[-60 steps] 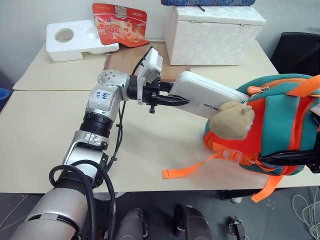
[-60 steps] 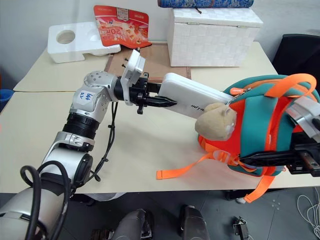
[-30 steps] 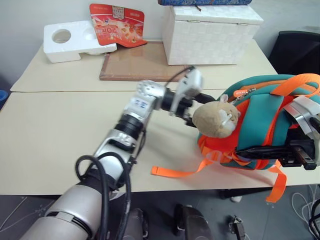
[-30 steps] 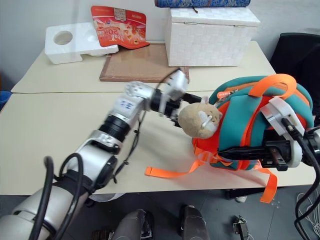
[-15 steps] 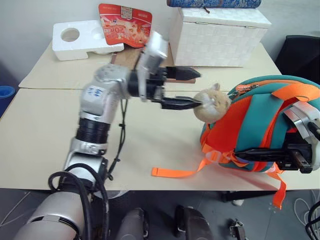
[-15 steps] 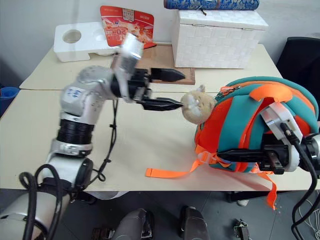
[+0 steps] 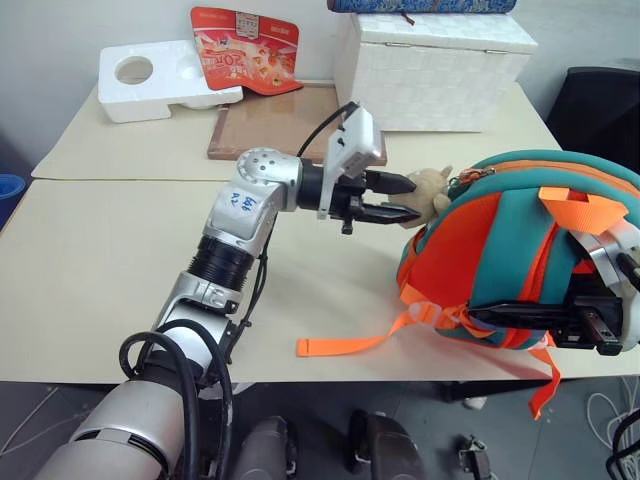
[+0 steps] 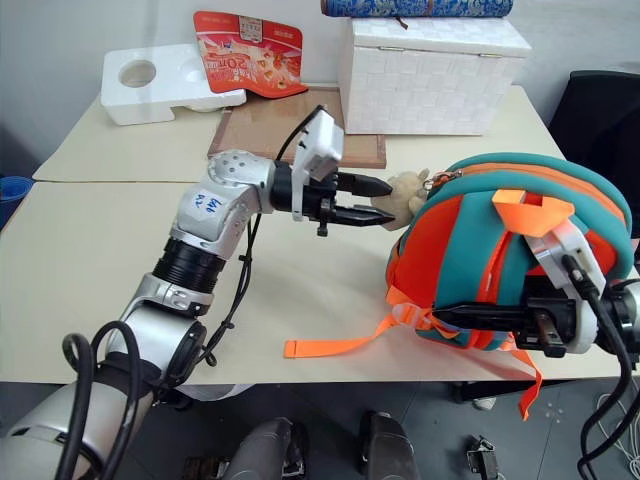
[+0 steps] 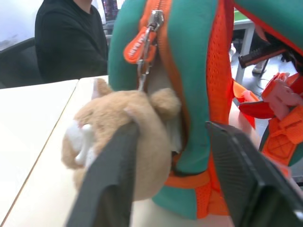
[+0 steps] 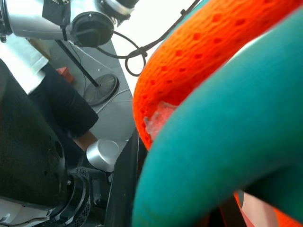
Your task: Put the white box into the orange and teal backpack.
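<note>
The orange and teal backpack (image 7: pixel 510 240) stands upright on the table's right front corner, its tan plush toy (image 7: pixel 432 190) hanging at the top zipper. My left gripper (image 7: pixel 412 198) points level at that toy, fingers apart and empty; in the left wrist view one finger (image 9: pixel 111 179) rests against the plush toy (image 9: pixel 118 123). My right gripper (image 7: pixel 480 314) is shut on the backpack's lower side. The white box is out of view.
At the back stand a white woven chest (image 7: pixel 435 65), a white foam block (image 7: pixel 160 78), a red packet (image 7: pixel 245 50) and a brown board (image 7: pixel 270 125). A loose orange strap (image 7: pixel 350 340) trails toward the front edge. A person in black (image 9: pixel 71 42) sits beyond the table.
Two seconds ago my left gripper held the white box at the backpack's mouth; the box has since gone from view. The left fingers have narrowed over the last half second. My right gripper kept its grip.
</note>
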`<state>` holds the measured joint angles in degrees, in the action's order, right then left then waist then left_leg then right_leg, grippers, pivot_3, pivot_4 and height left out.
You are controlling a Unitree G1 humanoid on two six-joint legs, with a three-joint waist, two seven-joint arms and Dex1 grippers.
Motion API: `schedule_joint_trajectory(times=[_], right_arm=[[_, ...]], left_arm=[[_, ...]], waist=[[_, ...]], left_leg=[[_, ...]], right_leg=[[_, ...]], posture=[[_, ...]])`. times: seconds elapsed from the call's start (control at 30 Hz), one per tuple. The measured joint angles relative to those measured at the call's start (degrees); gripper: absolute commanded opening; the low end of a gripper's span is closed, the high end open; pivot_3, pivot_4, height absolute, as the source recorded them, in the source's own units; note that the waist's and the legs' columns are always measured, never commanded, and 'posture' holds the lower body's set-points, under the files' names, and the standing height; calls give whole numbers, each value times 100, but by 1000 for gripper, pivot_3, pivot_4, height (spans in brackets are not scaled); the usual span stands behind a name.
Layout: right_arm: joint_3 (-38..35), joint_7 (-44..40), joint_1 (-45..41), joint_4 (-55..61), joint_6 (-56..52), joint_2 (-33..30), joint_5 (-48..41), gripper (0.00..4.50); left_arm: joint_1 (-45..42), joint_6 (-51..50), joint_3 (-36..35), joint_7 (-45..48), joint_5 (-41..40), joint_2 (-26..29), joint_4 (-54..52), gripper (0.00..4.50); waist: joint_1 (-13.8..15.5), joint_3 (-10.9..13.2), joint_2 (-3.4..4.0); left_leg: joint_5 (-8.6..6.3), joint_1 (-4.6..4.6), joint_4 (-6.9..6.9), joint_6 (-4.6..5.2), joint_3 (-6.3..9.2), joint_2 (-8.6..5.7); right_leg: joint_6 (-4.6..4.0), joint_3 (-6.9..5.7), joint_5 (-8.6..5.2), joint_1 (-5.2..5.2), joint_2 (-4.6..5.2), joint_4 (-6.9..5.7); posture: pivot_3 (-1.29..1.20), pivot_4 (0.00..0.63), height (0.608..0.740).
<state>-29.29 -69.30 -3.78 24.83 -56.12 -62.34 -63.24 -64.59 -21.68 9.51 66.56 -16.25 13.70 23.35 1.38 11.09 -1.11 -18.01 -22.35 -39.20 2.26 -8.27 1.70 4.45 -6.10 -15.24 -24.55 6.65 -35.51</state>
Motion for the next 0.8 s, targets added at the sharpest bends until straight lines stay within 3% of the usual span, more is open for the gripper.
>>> schedule_joint_trajectory(times=[0.2, 0.23, 0.63, 0.8], right_arm=[[-78, 133, 122, 53, 29, 46, -13, 0], [-91, 143, 149, 56, 55, 50, -13, 0], [-122, 343, 274, 194, 224, 204, -35, 0], [-123, 396, 320, 204, 237, 233, -84, 0]], left_arm=[[-45, -165, -260, 382, -291, 360, -69, 4396], [-108, -86, -274, 343, -264, 358, 32, 4452], [-877, 1234, 159, 362, 556, -533, 2338, 4452], [-1178, 1587, 128, 332, 752, -639, 2891, 3213]], waist=[[-4, 0, 0], [-3, 0, 0], [-21, 1, -2], [-6, 1, -2]], left_leg=[[1, 2, 0, -2, 0, 1], [1, 2, -1, -1, 0, 0], [-8, -5, -2, 14, -9, -4], [-9, -2, -2, 16, -7, -4]], right_leg=[[0, -1, 0, 0, -5, -3], [0, -1, 0, 1, -5, -3], [10, -16, 5, -6, -7, 8], [9, -25, 5, -3, -6, 8]], posture=[[0, 150, 740], [0, 150, 740], [0, 150, 740], [0, 150, 740]])
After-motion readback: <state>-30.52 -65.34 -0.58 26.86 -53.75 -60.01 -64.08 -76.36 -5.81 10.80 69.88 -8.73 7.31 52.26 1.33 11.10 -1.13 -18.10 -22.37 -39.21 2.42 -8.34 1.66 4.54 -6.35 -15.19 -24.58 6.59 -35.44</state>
